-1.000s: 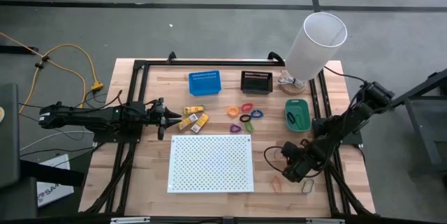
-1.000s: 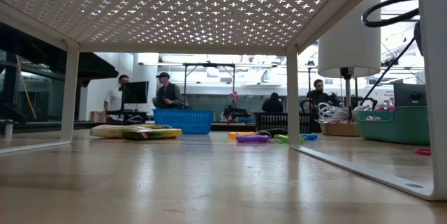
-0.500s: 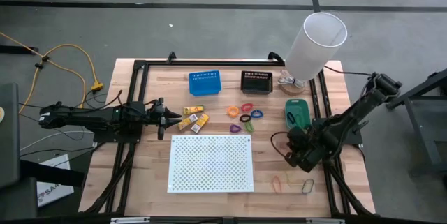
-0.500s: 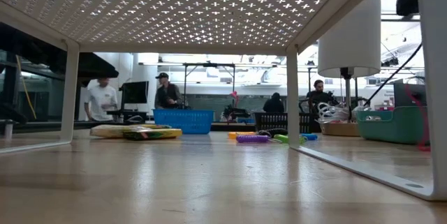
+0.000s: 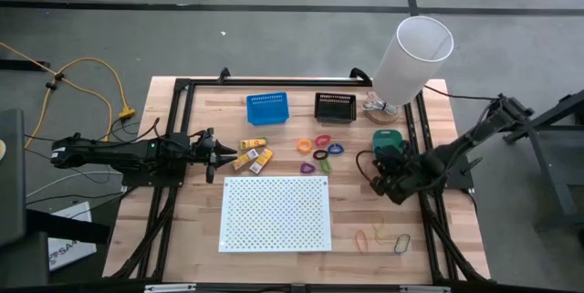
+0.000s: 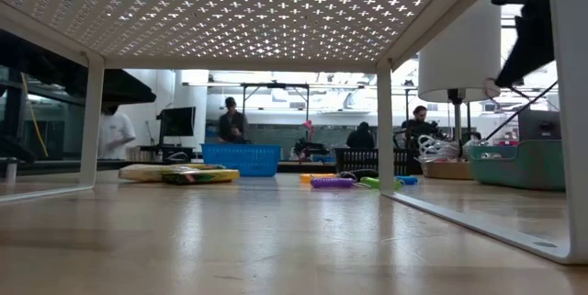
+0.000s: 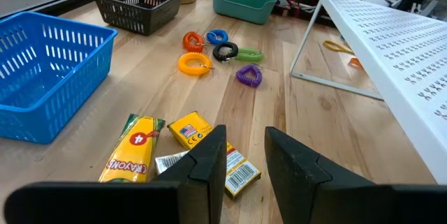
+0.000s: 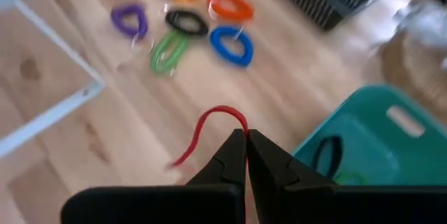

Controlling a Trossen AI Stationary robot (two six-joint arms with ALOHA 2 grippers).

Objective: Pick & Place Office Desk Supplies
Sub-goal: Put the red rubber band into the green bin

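My right gripper (image 8: pixel 245 139) is shut on a red rubber band (image 8: pixel 207 126), above the table beside the teal bin (image 8: pixel 363 144); from above it shows at the bin's near side (image 5: pixel 378 171). Several coloured plastic loops (image 8: pixel 188 21) lie on the wood beyond it. More rubber bands (image 5: pixel 380 235) lie near the front right. My left gripper (image 7: pixel 244 155) is open and empty, low over the table just short of the yellow-orange packets (image 7: pixel 183 147), at the table's left (image 5: pixel 215 154). My right gripper pinches the red rubber band at one end of its loop (image 8: pixel 239 122) between its two fingertips. The fingers slant down from the table's right. The band arches out past the tips and hangs slack, lifted clear of the table.
A white perforated board (image 5: pixel 276 213) on legs stands at the middle front. A blue bin (image 5: pixel 267 108) and a black bin (image 5: pixel 335 107) stand at the back, with a white lamp (image 5: pixel 412 54) at the back right. The teal bin (image 5: pixel 389 150) holds bands.
My right gripper has risen from the rubber bands at the front right and gone toward the far edge, up to the teal bin, staying shut. The red rubber band has come along with it, lifted clear of the table.
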